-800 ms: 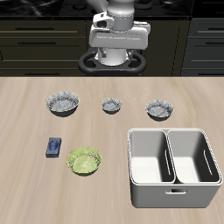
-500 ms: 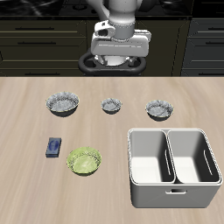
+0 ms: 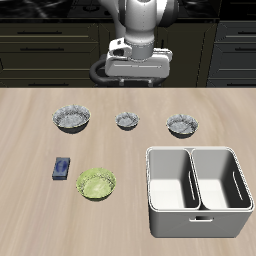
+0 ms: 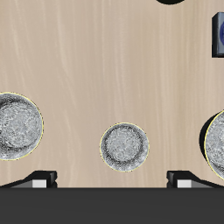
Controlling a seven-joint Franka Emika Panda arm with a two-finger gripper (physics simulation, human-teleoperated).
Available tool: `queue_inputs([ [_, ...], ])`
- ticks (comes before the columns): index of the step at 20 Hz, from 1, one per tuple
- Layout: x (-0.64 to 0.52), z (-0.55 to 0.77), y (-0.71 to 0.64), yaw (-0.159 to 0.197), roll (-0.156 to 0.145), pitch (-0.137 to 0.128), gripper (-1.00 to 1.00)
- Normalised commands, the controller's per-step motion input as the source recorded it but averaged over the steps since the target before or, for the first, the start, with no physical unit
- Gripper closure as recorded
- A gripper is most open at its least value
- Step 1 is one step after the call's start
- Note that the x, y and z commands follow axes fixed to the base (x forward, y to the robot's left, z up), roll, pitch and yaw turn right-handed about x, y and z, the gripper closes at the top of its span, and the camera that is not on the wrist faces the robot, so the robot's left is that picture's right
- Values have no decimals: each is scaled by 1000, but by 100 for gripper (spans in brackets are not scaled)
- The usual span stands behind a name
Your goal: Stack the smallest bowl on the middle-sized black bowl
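Note:
The smallest bowl (image 3: 126, 121) sits on the table in the middle of a row of three dark bowls; it also shows in the wrist view (image 4: 123, 146). The middle-sized black bowl (image 3: 182, 124) stands beside it, nearer the white bin, and shows in the wrist view (image 4: 17, 127). The largest dark bowl (image 3: 72, 120) stands on the other side (image 4: 216, 140). My gripper (image 3: 137, 70) hangs high above the table's back edge, behind the smallest bowl. It is open and empty, with the fingertips (image 4: 39, 180) set wide apart.
A green bowl (image 3: 96, 183) sits nearer the front edge. A small blue object (image 3: 62, 169) lies beside it, also in the wrist view (image 4: 218, 33). A white two-compartment bin (image 3: 198, 190) stands at the front.
My gripper has come forward and down from the back toward the row of bowls. Nothing on the table has moved.

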Motion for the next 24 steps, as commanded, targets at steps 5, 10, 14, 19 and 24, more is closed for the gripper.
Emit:
queue_inputs([
  [5, -36, -303, 56, 0, 7, 0, -100],
  [10, 6, -199, 3, -22, 5, 2, -100],
  [14, -83, -576, 87, 5, -4, -16, -100],
  [19, -43, -297, 61, -15, 6, 29, -100],
  [24, -30, -319, 50, -8, 13, 51, -100],
])
